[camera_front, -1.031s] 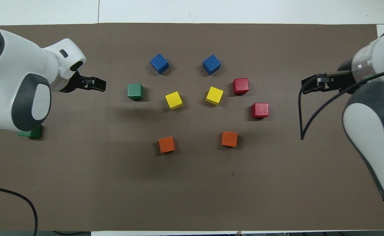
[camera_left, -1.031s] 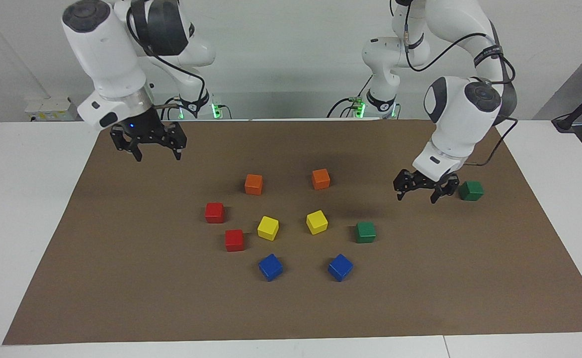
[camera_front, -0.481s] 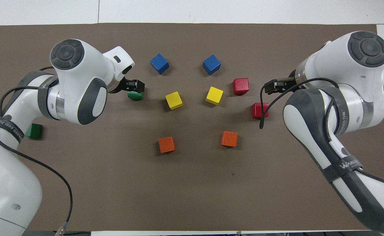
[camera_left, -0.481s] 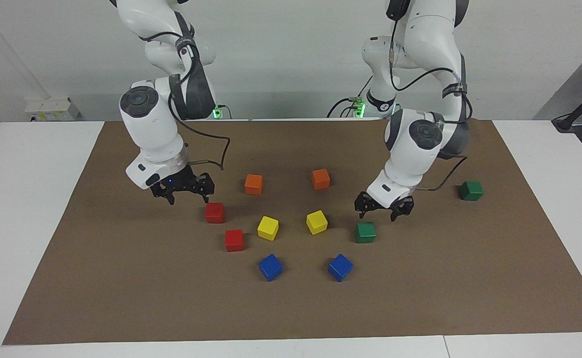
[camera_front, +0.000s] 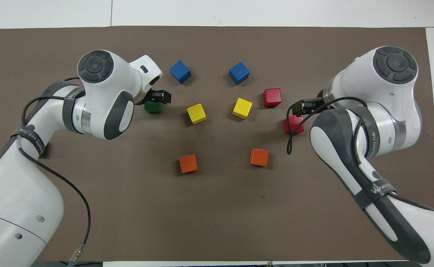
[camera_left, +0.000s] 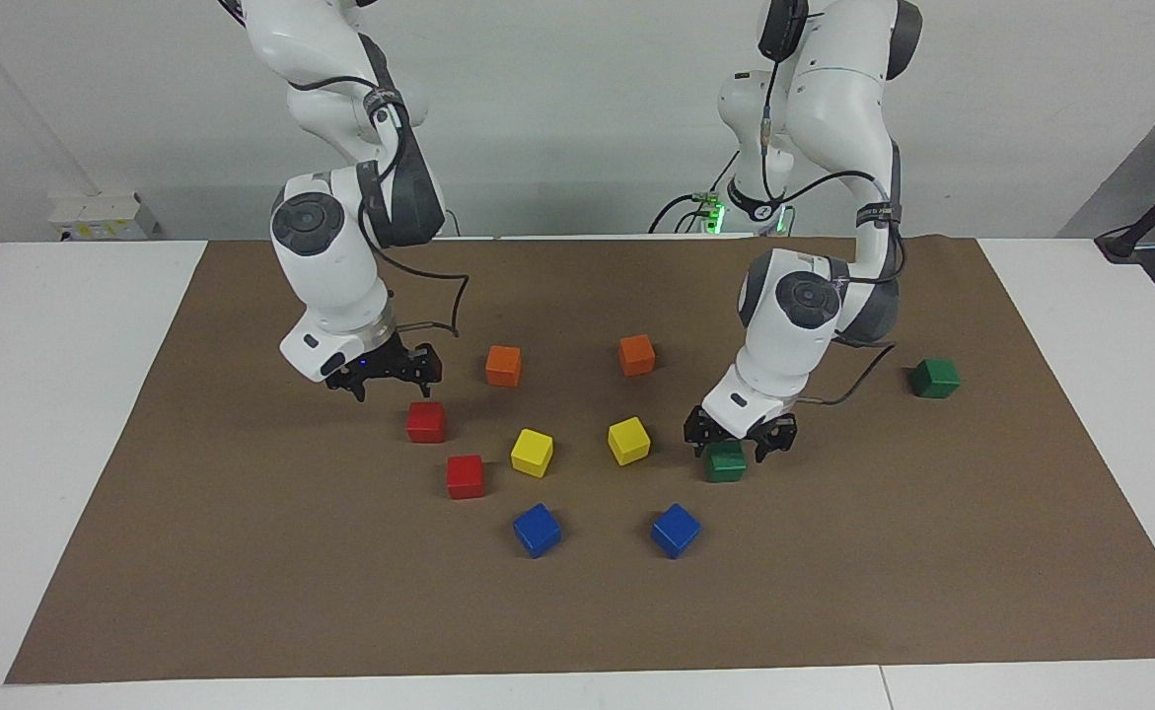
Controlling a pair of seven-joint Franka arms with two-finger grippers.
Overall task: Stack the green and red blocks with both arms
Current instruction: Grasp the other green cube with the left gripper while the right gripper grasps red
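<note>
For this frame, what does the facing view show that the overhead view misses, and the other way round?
Only the facing view shows the green cube at the left arm's end whole, and the height gaps: the open left gripper just above the other green cube, the open right gripper raised above a red cube. Both views show the mat's robot-side strip. Both share the orange, yellow and blue cubes.

A robotics laboratory is indicated: two white robot arms (camera_left: 340, 266) are mounted at a white table (camera_left: 54, 394) covered by a brown mat (camera_left: 577, 611), before bare walls.
</note>
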